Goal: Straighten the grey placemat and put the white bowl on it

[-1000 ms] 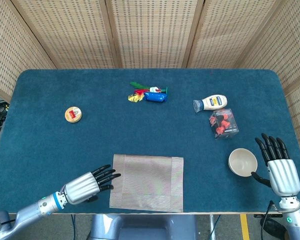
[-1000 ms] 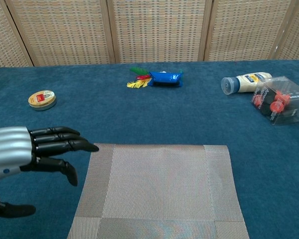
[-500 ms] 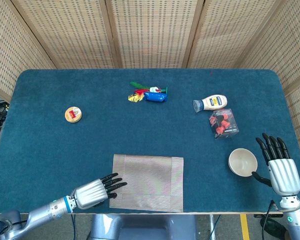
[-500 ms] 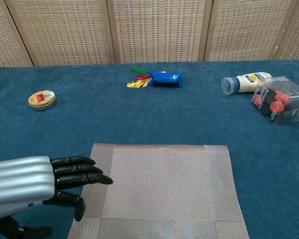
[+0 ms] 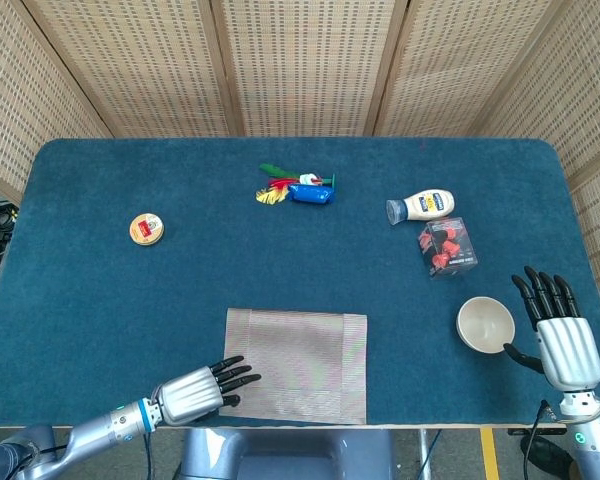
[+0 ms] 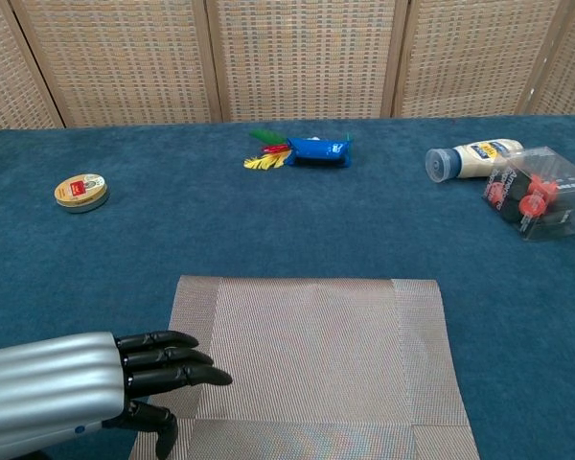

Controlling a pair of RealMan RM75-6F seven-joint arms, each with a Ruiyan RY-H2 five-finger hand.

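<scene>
Your left hand (image 5: 195,391), fingers apart, reaches over the grey woven placemat's (image 5: 298,363) near-left corner; your right hand (image 5: 561,340), spread and empty, stands just beside the white bowl (image 5: 485,324).

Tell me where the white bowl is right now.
In the head view, the white bowl sits on the table's right side, just left of the right hand, below the clear box.

Woven wicker screen panels (image 5: 310,60) in wooden frames stand behind a blue-carpeted table (image 5: 100,290).
</scene>
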